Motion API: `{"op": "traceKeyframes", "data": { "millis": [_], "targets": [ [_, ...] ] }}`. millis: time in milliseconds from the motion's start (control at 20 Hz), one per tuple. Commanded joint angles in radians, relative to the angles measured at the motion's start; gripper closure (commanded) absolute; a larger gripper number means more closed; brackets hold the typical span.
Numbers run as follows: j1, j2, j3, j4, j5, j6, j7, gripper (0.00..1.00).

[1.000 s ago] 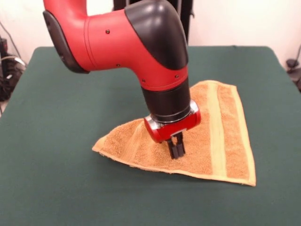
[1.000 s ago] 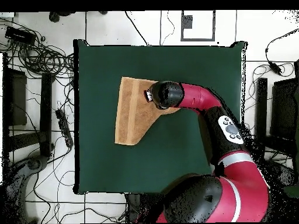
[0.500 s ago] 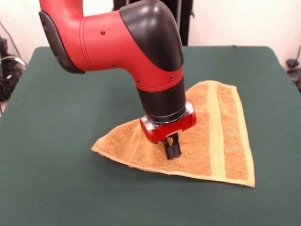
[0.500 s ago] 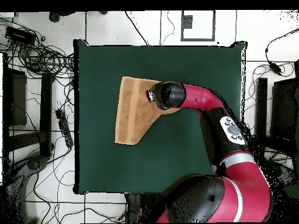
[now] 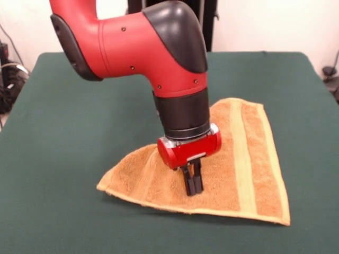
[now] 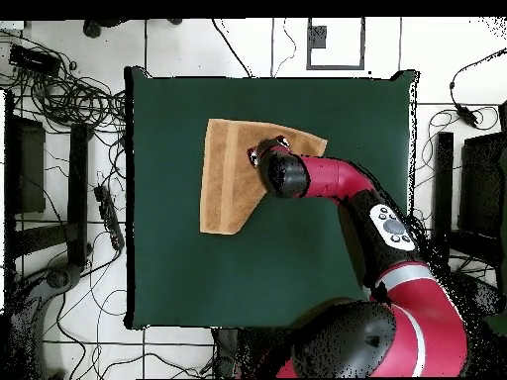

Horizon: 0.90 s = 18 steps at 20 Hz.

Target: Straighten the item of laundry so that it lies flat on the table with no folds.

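Observation:
The item of laundry point(image 5: 241, 159) is an orange-tan towel lying folded in a rough triangle on the green table point(image 5: 79, 137). A paler band runs down its right part, and one point reaches left. My gripper point(image 5: 192, 184) stands upright on the towel's middle, its fingers point(image 5: 196, 180) shut together and pressing on the cloth. From overhead the towel point(image 6: 226, 178) lies in the table's point(image 6: 327, 257) upper left part. There the gripper point(image 6: 256, 154) sits over the towel's right portion, with the arm hiding some of the cloth.
Green cloth surrounds the towel on every side. Cables point(image 6: 69, 99) and dark stands point(image 6: 25, 168) lie on the tiled floor beside the table in the overhead view.
My gripper has moved toward the table's front edge in the front view, dragging the towel with it. The towel's left point has slid nearer that edge.

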Motion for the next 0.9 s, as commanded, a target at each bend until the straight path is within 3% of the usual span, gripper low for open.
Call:
{"op": "traceKeyframes", "data": {
  "millis": [50,350,700,900],
  "targets": [
    [0.006,0.032,0.083,0.142,-0.137,-0.359,0.115,1.0],
    [0.053,0.058,0.046,0.103,-0.161,-0.4,0.155,1.0],
    [0.018,0.109,0.084,0.071,-0.212,-0.412,0.136,1.0],
    [0.004,0.097,0.102,0.082,-0.176,-0.292,0.112,1.0]
  ]
}}
